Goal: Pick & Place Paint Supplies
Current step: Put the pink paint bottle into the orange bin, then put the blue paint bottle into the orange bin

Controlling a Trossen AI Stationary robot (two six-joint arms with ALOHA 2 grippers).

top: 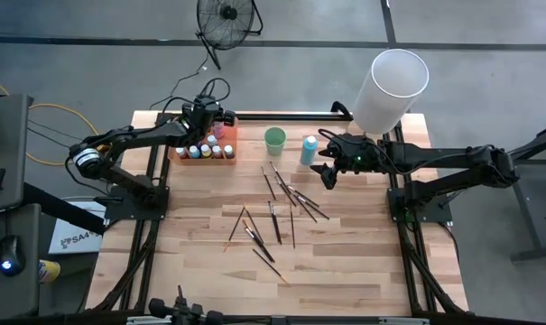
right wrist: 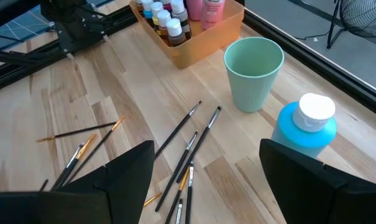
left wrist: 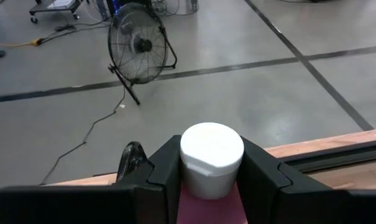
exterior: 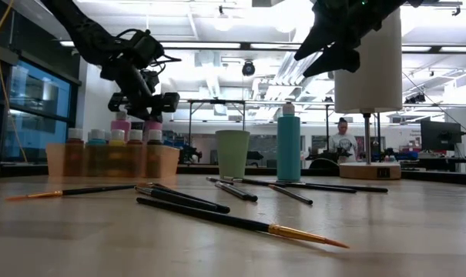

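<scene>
My left gripper [top: 208, 116] hangs over the far end of the orange tray [top: 229, 144], shut on a pink bottle with a white cap [left wrist: 211, 155]. Small pale-capped paint bottles [top: 200, 151] stand in the tray, and another pink bottle [exterior: 121, 123] stands among them. My right gripper [top: 330, 169] is open above the table, close beside the upright blue bottle [right wrist: 302, 132], touching nothing. Several thin dark-handled brushes [top: 274, 215] lie flat and scattered on the wood in mid-table. The green cup [top: 274, 140] stands between tray and blue bottle. My left gripper pinches the pink bottle at its top: the two fingers [left wrist: 166, 171] sit on either side of the white cap [left wrist: 211, 180], with the pink body [left wrist: 209, 210] showing just below. The bottle stays upright. The tray wall [exterior: 109, 161] hides whether its base rests inside.
A tall white cylinder [top: 392, 88] on a wooden base stands at the far right corner, behind my right arm. A floor fan [top: 227, 18] stands beyond the far edge. Bare wood lies along the near edge [top: 273, 293]. A person [exterior: 342, 138] sits far off in the room.
</scene>
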